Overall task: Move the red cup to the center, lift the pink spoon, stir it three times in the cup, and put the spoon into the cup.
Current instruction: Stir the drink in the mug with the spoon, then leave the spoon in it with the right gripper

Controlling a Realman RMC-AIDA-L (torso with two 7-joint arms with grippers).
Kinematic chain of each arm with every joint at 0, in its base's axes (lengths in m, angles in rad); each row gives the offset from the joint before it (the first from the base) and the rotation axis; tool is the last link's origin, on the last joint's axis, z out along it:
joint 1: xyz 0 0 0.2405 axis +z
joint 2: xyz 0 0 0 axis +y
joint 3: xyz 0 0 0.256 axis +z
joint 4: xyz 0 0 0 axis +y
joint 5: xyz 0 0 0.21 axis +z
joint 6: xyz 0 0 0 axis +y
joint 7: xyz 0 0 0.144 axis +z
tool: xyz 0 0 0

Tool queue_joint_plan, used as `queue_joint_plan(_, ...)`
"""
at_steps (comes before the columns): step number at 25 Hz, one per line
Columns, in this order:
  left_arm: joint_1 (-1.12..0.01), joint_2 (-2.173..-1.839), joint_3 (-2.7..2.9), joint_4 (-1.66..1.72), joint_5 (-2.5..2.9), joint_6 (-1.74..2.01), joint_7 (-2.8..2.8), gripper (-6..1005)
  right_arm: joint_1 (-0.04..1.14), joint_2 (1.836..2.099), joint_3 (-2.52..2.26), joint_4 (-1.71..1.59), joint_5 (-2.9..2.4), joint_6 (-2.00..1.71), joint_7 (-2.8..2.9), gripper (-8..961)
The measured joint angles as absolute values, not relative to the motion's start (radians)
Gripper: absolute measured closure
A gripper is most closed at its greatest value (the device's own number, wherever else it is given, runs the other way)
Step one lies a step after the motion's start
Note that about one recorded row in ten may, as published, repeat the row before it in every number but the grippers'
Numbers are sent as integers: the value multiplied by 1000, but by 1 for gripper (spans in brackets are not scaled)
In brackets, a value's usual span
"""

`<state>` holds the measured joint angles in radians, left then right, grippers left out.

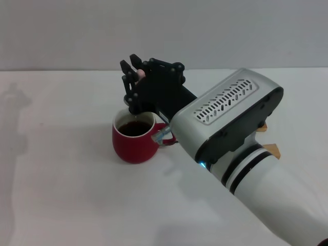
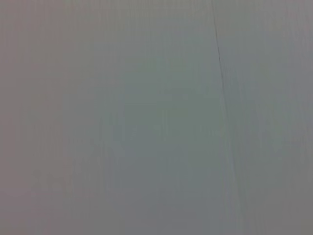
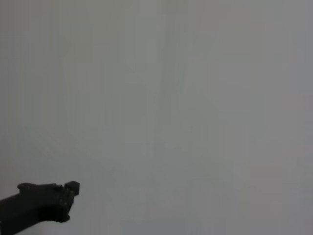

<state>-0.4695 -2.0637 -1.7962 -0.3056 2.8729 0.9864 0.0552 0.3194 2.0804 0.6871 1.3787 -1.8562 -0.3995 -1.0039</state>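
I see the squat dark-red ceramic cup [image 1: 135, 142] standing upright on the white desk [image 1: 61, 184], dark liquid showing inside its white interior. Directly above the cup's rim hangs my right gripper [image 1: 135, 72], black, fingers pinching the pale pink handle of the slim spoon [image 1: 139, 73]; a thin grey stem seems to run down toward the liquid, though I can't tell whether it touches. To the right of the cup, past the white arm, two small wooden blocks [image 1: 270, 149] peek out. The left gripper is out of sight.
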Motion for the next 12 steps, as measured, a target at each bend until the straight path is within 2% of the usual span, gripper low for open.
queue_joint_plan(12, -469, -2065, -1796, -299, 2870, 986, 55, 934, 316, 2083, 670, 1326, -1846, -402, -997, 822)
